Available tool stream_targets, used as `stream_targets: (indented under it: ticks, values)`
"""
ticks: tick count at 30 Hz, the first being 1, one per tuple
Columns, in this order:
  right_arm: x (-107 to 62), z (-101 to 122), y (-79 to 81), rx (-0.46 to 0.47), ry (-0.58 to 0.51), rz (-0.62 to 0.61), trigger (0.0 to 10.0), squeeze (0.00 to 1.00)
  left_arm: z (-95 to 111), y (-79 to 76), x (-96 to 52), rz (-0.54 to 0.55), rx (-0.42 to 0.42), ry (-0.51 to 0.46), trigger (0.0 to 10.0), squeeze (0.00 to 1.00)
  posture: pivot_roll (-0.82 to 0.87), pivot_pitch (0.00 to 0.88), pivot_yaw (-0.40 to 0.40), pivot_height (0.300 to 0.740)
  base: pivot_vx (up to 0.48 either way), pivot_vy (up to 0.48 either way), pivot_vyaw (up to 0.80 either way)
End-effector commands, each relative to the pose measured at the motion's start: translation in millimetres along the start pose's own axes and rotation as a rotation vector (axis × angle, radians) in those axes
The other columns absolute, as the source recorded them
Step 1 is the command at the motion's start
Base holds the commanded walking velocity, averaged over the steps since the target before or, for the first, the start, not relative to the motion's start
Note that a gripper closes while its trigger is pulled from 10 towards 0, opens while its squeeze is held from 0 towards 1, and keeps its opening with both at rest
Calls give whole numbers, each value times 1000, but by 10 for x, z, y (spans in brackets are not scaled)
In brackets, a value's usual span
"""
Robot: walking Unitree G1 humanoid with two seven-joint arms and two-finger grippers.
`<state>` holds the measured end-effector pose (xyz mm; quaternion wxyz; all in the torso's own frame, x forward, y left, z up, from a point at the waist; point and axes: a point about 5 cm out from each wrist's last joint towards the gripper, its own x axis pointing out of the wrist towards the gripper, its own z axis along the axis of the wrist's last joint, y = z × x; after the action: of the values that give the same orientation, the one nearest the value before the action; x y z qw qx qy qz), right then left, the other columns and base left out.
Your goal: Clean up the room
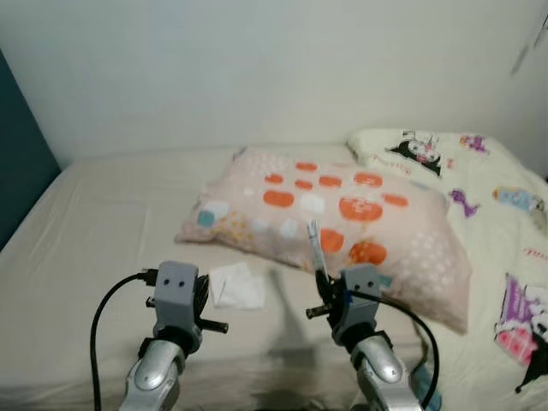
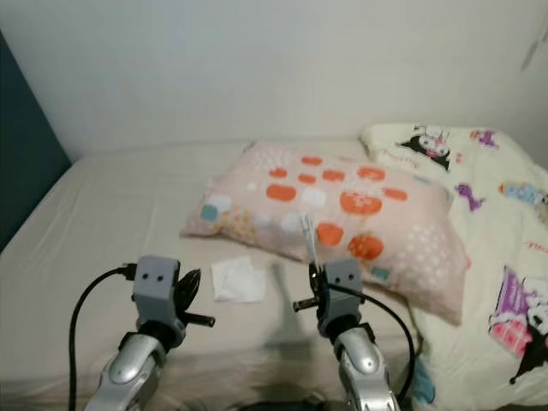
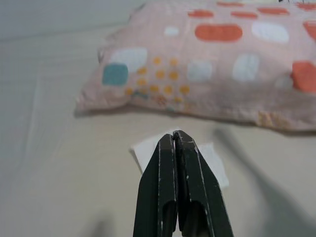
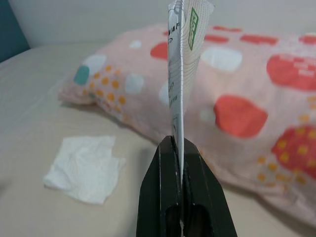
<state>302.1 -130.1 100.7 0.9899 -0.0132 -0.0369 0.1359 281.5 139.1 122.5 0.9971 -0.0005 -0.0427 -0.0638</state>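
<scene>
On the bed (image 1: 103,223), a crumpled white tissue (image 1: 236,286) is left lying just in front of the spotted pillow (image 1: 342,214), so the tidying is judged only partly done. A thin printed wrapper (image 4: 180,64) is pinched upright in the right end effector (image 4: 177,143), which is held above the sheet near the pillow. The left end effector (image 3: 176,138) is closed on nothing and is pointed at the tissue, which is judged the next item. A cartoon-print blanket (image 1: 479,188) is spread beside the pillow.
</scene>
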Motion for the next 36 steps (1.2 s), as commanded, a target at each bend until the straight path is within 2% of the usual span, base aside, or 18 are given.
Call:
stream_targets:
  ticks: [1,10,23,36]
  values:
    - [-14,8,10,-9,4,0,10000,0,-37,1,-8,5,8,7,10000,0,29,121,-43,677,0,0,0]
    - [-34,-43,62,-13,54,21,10000,0,-40,44,-15,17,6,6,10000,0,32,116,-44,687,0,0,0]
    - [-38,-39,49,-40,62,5,10000,0,-41,71,-3,33,9,1,10000,0,38,104,-51,687,0,0,0]
    - [-22,-10,47,-41,52,2,10000,0,-25,89,5,48,10,-9,10000,0,41,91,-52,737,0,0,0]
